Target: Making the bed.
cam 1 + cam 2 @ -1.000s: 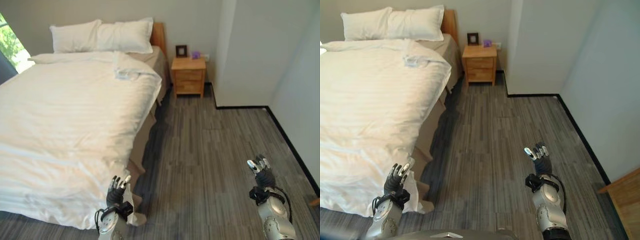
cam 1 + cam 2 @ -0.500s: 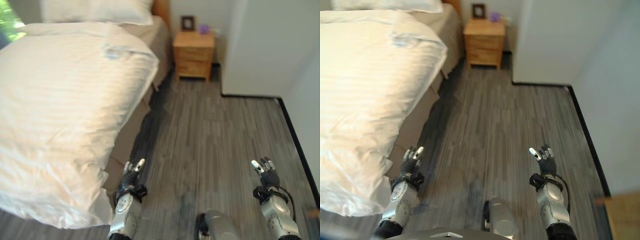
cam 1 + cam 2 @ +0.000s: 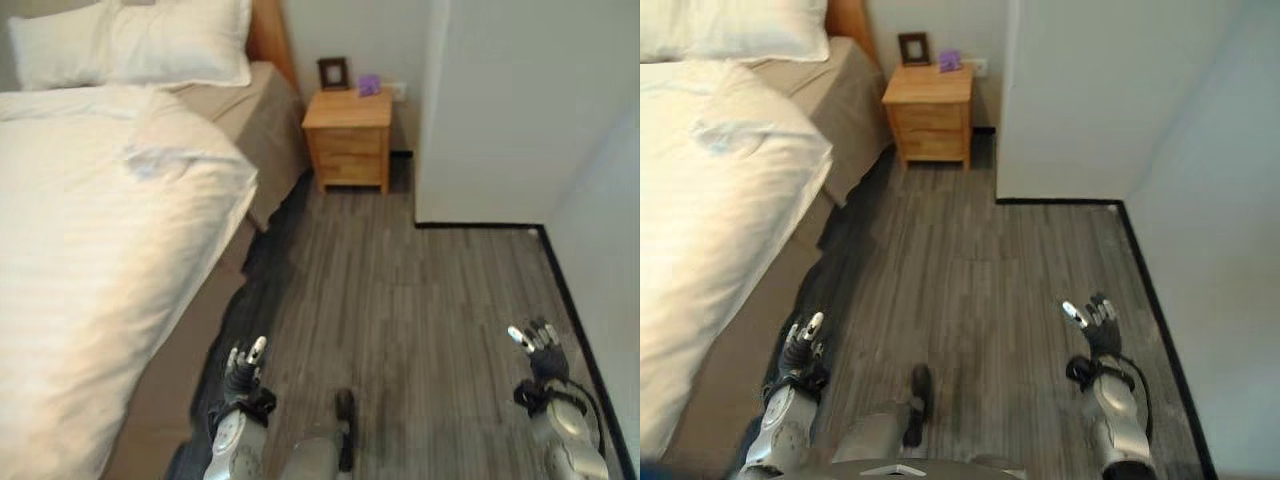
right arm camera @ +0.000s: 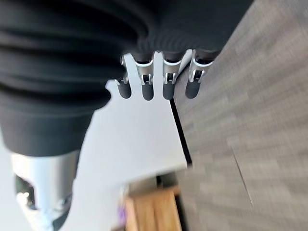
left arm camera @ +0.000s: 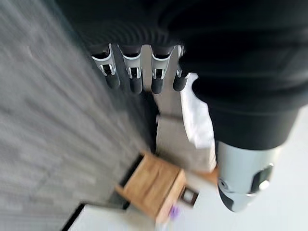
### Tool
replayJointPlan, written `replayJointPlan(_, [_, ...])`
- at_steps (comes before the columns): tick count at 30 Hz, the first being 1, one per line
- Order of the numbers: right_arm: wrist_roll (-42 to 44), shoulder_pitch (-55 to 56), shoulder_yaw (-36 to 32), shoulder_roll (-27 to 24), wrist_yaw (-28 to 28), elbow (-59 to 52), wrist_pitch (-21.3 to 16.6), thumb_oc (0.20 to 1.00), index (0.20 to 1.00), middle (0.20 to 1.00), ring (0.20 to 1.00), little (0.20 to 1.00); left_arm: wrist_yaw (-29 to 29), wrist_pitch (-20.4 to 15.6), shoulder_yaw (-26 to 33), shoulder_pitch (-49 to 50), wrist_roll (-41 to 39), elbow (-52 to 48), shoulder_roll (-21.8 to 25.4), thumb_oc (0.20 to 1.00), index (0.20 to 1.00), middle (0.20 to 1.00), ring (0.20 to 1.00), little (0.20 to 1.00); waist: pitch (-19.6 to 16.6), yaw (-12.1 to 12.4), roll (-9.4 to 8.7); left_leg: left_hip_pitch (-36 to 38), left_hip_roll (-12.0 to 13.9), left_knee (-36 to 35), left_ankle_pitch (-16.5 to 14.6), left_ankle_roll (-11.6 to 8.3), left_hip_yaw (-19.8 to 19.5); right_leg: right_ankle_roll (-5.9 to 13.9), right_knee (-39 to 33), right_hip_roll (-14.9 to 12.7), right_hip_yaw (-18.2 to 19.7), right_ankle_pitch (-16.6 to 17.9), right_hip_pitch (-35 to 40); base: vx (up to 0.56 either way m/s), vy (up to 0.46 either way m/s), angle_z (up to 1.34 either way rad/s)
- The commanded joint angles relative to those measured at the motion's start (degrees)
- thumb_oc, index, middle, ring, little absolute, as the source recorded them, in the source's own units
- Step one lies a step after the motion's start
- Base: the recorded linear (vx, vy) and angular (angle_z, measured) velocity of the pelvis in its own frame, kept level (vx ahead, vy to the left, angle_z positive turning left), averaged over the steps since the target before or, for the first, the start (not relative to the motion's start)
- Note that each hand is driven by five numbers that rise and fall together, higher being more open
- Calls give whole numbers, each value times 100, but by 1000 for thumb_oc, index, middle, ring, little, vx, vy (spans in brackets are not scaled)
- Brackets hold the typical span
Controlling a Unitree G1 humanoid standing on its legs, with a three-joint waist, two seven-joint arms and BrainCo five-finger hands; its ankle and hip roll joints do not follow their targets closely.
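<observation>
Your white duvet [image 3: 90, 270] lies on the bed [image 3: 225, 115] toward 10 o'clock from your left hand [image 3: 243, 368], with its long axis running from 7 o'clock up to 12 o'clock, where the 2 pillows [image 3: 135, 42] sit by the headboard. The duvet's far right corner [image 3: 185, 165] is rumpled and folded back, leaving the tan sheet bare at the bed's right edge.

Your left hand is much the nearer: it hovers low beside the bed's side, not touching it. Its fingers are straight and relaxed and it holds nothing. Your right hand [image 3: 1095, 322] is well apart at 4 o'clock over the grey floor [image 3: 420, 300], fingers likewise extended and empty.

A wooden nightstand [image 3: 347, 140] stands at 1 o'clock, against the wall. I judge you'll reach with the left first.
</observation>
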Motion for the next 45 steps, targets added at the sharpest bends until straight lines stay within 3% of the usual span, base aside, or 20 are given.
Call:
replayJointPlan(1, [-18, -492, 41, -246, 62, -458, -309, 1000, 1000, 1000, 1000, 1000, -40, -378, 228, -507, -73, -220, 30, 1000, 1000, 1000, 1000, 1000, 20, 45, 52, 110, 910, 702, -812, -1772, 411, 453, -2191, -754, 89, 1997, 159, 196, 191, -89])
replayJointPlan(4, [-76, -416, 134, -171, 164, -537, -262, 1000, 1000, 1000, 1000, 1000, -43, -348, 222, -534, 6, -309, 111, 1000, 1000, 1000, 1000, 1000, 9, -31, 16, 448, 768, 477, -1020, -1529, 579, 726, -912, -913, 342, 2379, -423, 174, 201, -63])
replayJointPlan(5, [-77, -418, 132, -171, 163, -538, -260, 1000, 1000, 1000, 1000, 1000, -43, -348, 222, -536, 7, -308, 110, 1000, 1000, 1000, 1000, 1000, -13, -18, 25, 421, 783, 473, -1006, -1531, 590, 723, -913, -899, 357, 2398, -459, 105, 232, -7])
replayJointPlan(6, [-91, -432, 176, -160, 200, -594, -247, 1000, 1000, 1000, 1000, 1000, -28, -356, 189, -592, 111, -276, 188, 1000, 1000, 1000, 1000, 1000, 130, -149, 72, 695, 724, 369, -1087, -1389, 617, 875, 64, -956, 435, 3076, -1037, 61, 210, 1])
replayJointPlan(7, [-112, -463, 221, -137, 197, -584, -246, 1000, 1000, 1000, 1000, 1000, 17, -349, 141, -671, 182, -244, 236, 1000, 1000, 1000, 1000, 1000, 240, -257, 147, 787, 761, 315, -1064, -1367, 626, 891, 426, -915, 552, 3232, -1289, 110, 267, 1])
replayJointPlan(8, [-124, -462, 251, -101, 204, -565, -214, 1000, 1000, 1000, 1000, 1000, 29, -330, 129, -719, 266, -205, 253, 1000, 1000, 1000, 1000, 1000, 274, -309, 224, 854, 813, 251, -1073, -1379, 591, 848, 551, -882, 622, 3106, -1467, 121, 177, 36])
replayJointPlan(11, [-163, -465, 265, -95, 239, -499, -172, 1000, 1000, 1000, 1000, 1000, -34, -407, 144, -723, 340, -217, 290, 1000, 1000, 1000, 1000, 1000, 267, -434, 284, 1106, 771, 120, -1164, -1440, 594, 762, -165, -966, 398, 2860, -1721, 173, 104, 57])
replayJointPlan(13, [-103, -524, 263, -133, 230, -416, -207, 1000, 1000, 1000, 1000, 1000, -52, -475, 159, -790, 214, -208, 298, 1000, 1000, 1000, 1000, 1000, 270, -577, 207, 1182, 628, 75, -1229, -1476, 482, 727, -1167, -735, 548, 2718, -1670, 164, 39, -1])
replayJointPlan(14, [-65, -490, 276, -128, 245, -341, -220, 1000, 1000, 1000, 1000, 1000, -39, -478, 158, -828, 193, -142, 293, 1000, 1000, 1000, 1000, 1000, 254, -656, 176, 1221, 597, 58, -1280, -1478, 382, 708, -1422, -626, 855, 2630, -1516, 151, 19, 4])
replayJointPlan(20, [87, -388, 198, -82, 292, -325, -274, 1000, 1000, 1000, 1000, 1000, -221, -318, 260, -360, 200, 370, 128, 1000, 1000, 1000, 1000, 1000, -129, -474, 36, 1354, 559, -58, -1332, -1521, 325, 659, -2422, -652, 779, 2765, -715, 142, -16, 32])
replayJointPlan(27, [49, -211, 301, -11, 394, -490, -205, 1000, 1000, 1000, 1000, 1000, -274, -169, 183, -167, 363, 429, 184, 1000, 1000, 1000, 1000, 1000, -270, -429, 21, 1364, 566, -58, -1381, -1556, 255, 651, -2549, -620, 710, 2743, -565, 51, -8, 13])
replayJointPlan(45, [5, -233, 479, -10, 413, -448, -173, 1000, 1000, 1000, 1000, 1000, -204, -229, 29, -320, 349, 469, 157, 1000, 1000, 1000, 1000, 1000, -355, -555, 25, 1333, 590, -58, -1432, -1570, 405, 680, -2549, -577, 887, 2780, -640, 0, 3, -7])
